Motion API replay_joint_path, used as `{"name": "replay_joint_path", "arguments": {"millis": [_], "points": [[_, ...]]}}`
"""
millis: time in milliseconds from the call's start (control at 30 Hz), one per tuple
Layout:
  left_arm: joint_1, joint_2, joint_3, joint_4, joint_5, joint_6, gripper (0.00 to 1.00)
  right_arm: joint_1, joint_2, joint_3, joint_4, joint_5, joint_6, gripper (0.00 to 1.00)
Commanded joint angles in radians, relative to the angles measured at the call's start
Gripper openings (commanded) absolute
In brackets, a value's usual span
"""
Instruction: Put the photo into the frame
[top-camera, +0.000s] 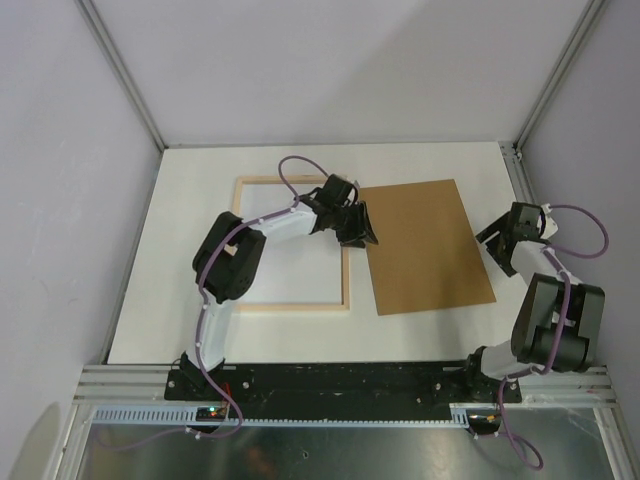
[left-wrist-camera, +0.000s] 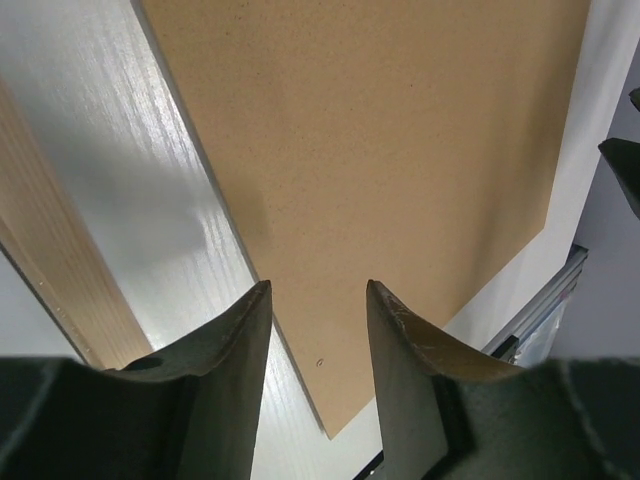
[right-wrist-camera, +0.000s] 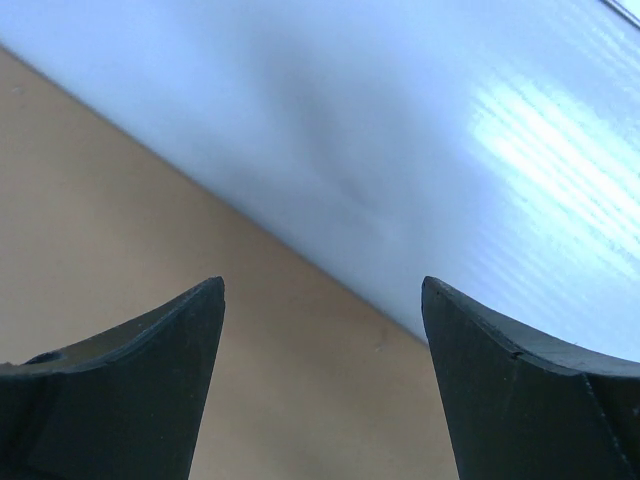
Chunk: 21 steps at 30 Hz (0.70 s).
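Two YAM arms reach over a white tabletop (top-camera: 200, 210) carrying 1 frame (top-camera: 300, 308) and 1 brown backing board (top-camera: 430, 250). Both lie flat, side by side, w/ a thin strip of tabletop btwn them. The frame lies pale-wood side up, L of the board. Its opening shows plain white; whether that is the photo's blank back or bare tabletop cannot be told, and no printed face shows in any view.

The L gripper (top-camera: 362, 238) hangs over the gap btwn the frame's R rail and the board's L edge. Its wrist cam shows 2 jaws partway apart w/ nothing held, and one corner of the board is seen btwn them.

The R gripper (top-camera: 497, 250) sits at the board's R edge. Its 2 jaws are spread wide and grip nothing; one is seen against the board, the other against the tabletop.

There are 2 purple cables, 1 looping along each arm; the L arm's purple cable (top-camera: 300, 163) arcs above the frame's top rail. Both arm bases are bolted to 1 black base bar (top-camera: 340, 380) at the near edge.
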Motion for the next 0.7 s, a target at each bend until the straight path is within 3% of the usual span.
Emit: {"name": "replay_joint_path", "arguments": {"millis": [0,667], "points": [[-0.009,0.026,0.066,0.018,-0.031,0.023,0.49,-0.071,0.068,0.056,0.058,-0.027,-0.033,0.84],[-0.012,0.113,0.084,0.018,-0.100,0.011,0.58,0.000,0.287,0.121,0.116,-0.158,-0.050,0.86]]}}
